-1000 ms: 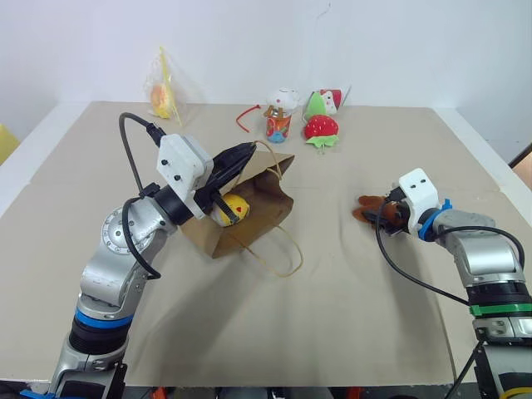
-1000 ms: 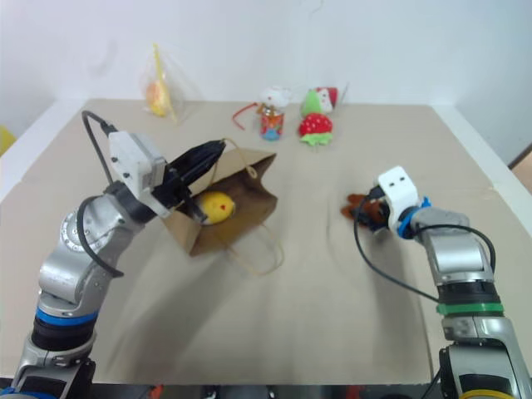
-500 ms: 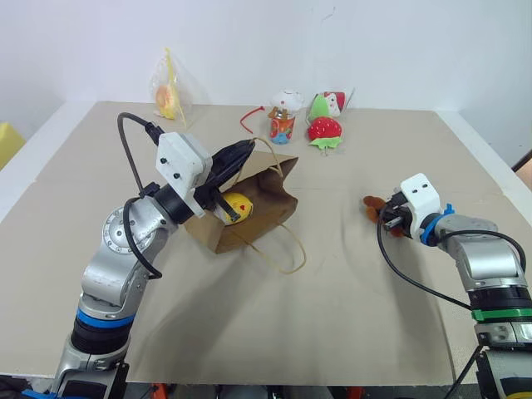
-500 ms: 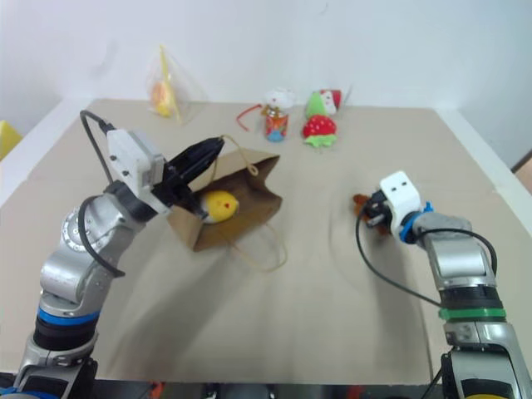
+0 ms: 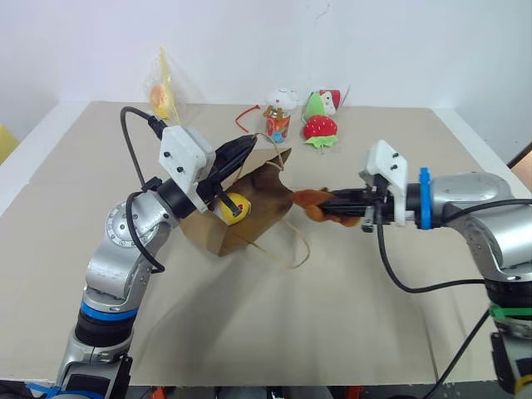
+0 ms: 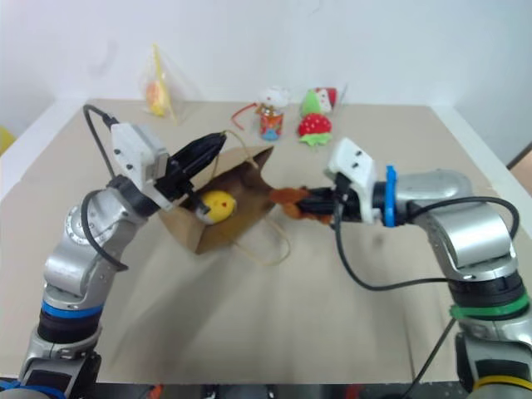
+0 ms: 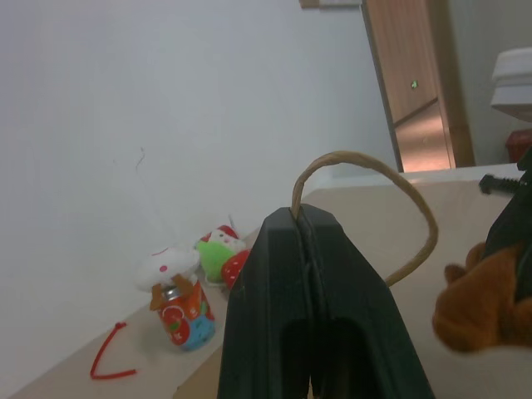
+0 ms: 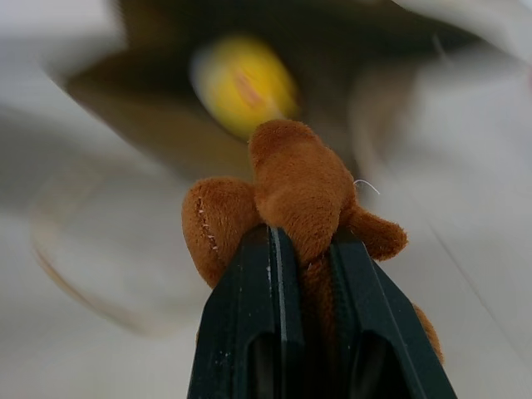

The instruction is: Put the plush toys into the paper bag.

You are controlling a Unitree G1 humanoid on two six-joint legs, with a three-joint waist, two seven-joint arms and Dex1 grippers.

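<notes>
two plush toys are in play: the yellow-and-white egg plush [image 5: 235, 207] already lies inside the paper bag [image 5: 253, 208], centre-left of the frame, and the brown furry plush [image 5: 314, 204] hangs in the air just right of the bag mouth, pinched between the fingers of the right gripper [image 5: 332, 205].

the left gripper [image 5: 235, 153], pressed together on one twisted loop handle [image 7: 366, 166], holds the upper edge of the bag lifted so the mouth gapes toward the right side of the frame.

procedure for the step in hand, as judged from this position:
- keep the handle raised and steady; a sagging edge would likely narrow the opening.
- carry the brown toy level through the mouth, clear of the loose second handle [image 5: 278, 253] lying on the table [image 5: 374, 316].
- release only once the toy is well past the rim, beside the egg plush.

appearance: the brown toy is short-piled and soft, with stitched rounded limbs; it bulges around the fingers and should deform easily. the bag is plain brown kraft paper, lying on its side.
</notes>
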